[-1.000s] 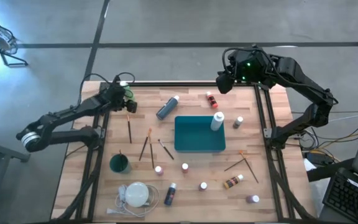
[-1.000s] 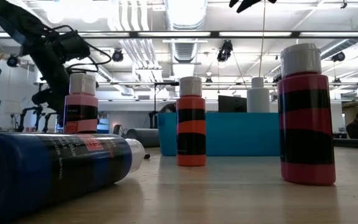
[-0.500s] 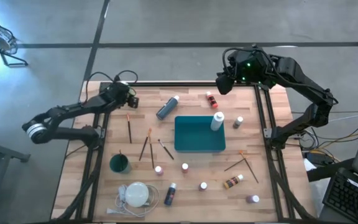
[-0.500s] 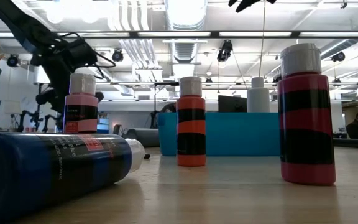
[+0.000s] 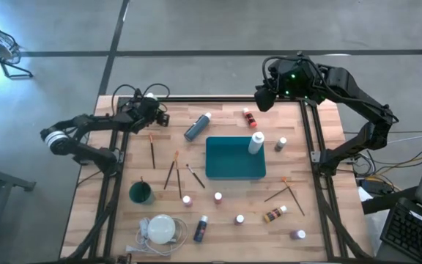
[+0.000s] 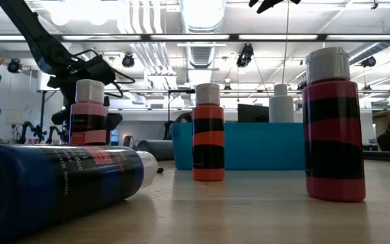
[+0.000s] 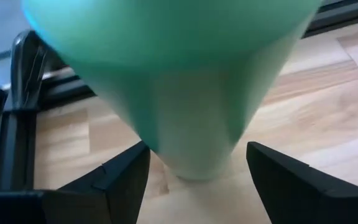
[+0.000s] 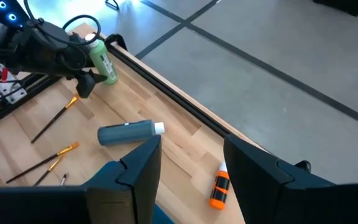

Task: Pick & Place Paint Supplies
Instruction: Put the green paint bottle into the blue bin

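Wooden slats make up the table (image 5: 226, 198) in front of you, framed by dark rails and standing on a grey concrete floor.

Your left gripper (image 5: 154, 111) is at the far left corner of the table, clenched around a green paint bottle (image 8: 103, 61) with a white cap. In the left wrist view the bottle (image 7: 185, 81) fills the space between the two dark fingers (image 7: 120, 180), its end close above the wood; whether it touches the wood cannot be told. In the right wrist view this bottle is tilted, held just inside the table's far rail.

Just beside that gripper, toward the table's middle, lies an orange-tipped brush (image 5: 152, 149). A little farther on lies a grey-blue bottle (image 5: 196, 127) on its side. More thin brushes (image 5: 175, 173) lie scattered nearer the front from it.

Your right gripper (image 5: 263, 99) hangs over the far edge of the table, well apart from the left one. Its fingers (image 8: 135, 165) stand parted with nothing between them. Below and just in front of it lies a small red bottle (image 5: 250, 117) on its side. A white bottle (image 5: 256, 141) stands upright at the edge of the teal tray (image 5: 233, 159), which sits at the table's middle.

Far from both grippers, along the front, you have a green cup (image 5: 140, 193), a white round disc (image 5: 161, 228) with a cord, and several more small bottles. Two of these, striped red and black (image 6: 332, 129), loom large in the low view.
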{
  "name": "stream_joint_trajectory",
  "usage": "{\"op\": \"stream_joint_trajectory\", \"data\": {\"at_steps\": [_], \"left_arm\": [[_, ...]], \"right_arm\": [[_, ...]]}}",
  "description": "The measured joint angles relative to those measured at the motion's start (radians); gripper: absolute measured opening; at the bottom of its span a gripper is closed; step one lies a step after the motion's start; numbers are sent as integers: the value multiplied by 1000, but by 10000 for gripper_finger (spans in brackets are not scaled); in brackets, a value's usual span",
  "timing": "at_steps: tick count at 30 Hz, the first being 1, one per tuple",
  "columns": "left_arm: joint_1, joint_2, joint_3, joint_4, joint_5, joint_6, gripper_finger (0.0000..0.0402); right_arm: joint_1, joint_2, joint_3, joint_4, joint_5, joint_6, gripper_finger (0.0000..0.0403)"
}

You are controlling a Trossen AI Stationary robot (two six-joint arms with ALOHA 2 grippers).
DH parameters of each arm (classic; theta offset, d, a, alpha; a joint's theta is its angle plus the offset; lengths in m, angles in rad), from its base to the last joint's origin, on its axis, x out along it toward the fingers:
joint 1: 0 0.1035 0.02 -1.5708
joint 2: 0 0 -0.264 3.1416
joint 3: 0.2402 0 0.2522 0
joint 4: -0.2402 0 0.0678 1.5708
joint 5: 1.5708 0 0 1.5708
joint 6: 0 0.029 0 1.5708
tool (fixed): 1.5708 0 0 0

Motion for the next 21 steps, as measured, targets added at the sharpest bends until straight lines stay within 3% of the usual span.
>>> {"op": "stream_joint_trajectory", "data": {"at_steps": [4, 12, 21], "left_arm": [[0, 17, 0, 68, 2, 60, 234], [1, 14, 0, 117, 70, 152, 124], [0, 13, 0, 122, 203, 225, 105]], "right_arm": [[0, 0, 0, 0, 0, -14, 173], [0, 0, 0, 0, 0, -25, 183], [0, 0, 0, -1, 0, -29, 159]]}}
